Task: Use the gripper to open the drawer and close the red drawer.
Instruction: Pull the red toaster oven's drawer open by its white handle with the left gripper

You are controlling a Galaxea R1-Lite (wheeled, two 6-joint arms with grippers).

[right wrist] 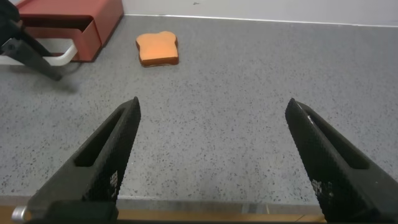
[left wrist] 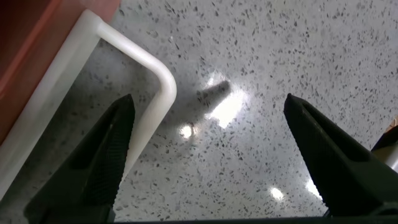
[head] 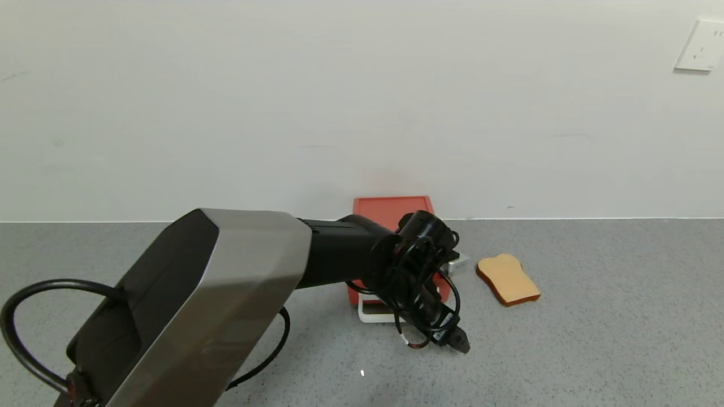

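We locate the red drawer (head: 390, 210) against the wall, with the toast-shaped slice (head: 508, 279) lying beside it on the counter (head: 594, 316); its white loop handle (left wrist: 134, 93) projects from the drawer front toward us; the left gripper (head: 455, 339) hangs at that handle, fingers (left wrist: 102, 162) spread apart and holding nothing; the handle's long bar runs past one finger, its corner just inside the gap; the right gripper (right wrist: 214, 155) sits well away from the drawer, jaws also apart; we judge the left arm nearer and already hooking the handle.
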